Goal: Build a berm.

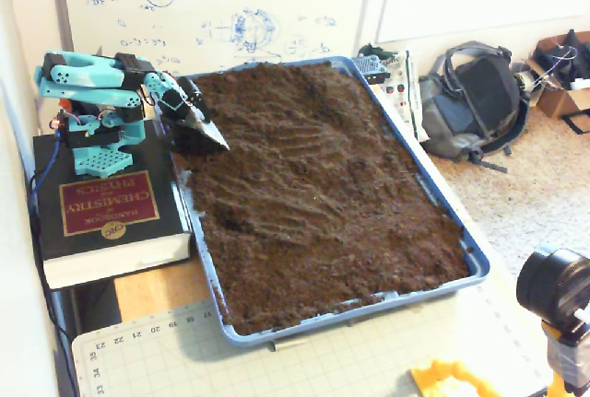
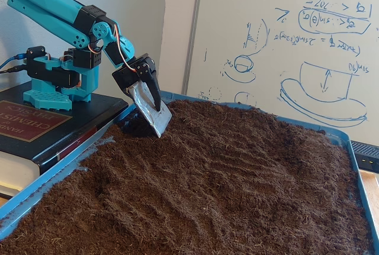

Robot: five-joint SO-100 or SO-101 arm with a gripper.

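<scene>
A: Right, biggest first. Blue tray (image 1: 475, 263) full of dark soil (image 1: 323, 194), most of it flat with faint rake lines. Sits on the surface (image 1: 157, 291) beside a thick book (image 1: 101, 213) that carries the teal arm (image 1: 88, 79). Whiteboard (image 2: 284, 42) behind

B: Any berm (image 2: 127, 126) yet?

A: Barely. In a fixed view, a small lumpy heap of soil just under the tool, in the tray corner nearest the arm. Rest of the bed is only gently uneven, no clear ridge

B: And the gripper (image 2: 155, 110)?

A: It carries a metal scoop blade (image 2: 151, 110), tip tilted down and touching the soil by that corner. Whether the jaws are clamped on the blade or the blade is bolted on, I cannot tell from either fixed view

B: So how to do this stroke well?

A: My judgement: keep the blade shallow, drag soil toward the heap in one line, lift before the tray wall. Repeat parallel pulls so the mound lengthens, not widens. Risk is spilling over the rim near the book
</scene>
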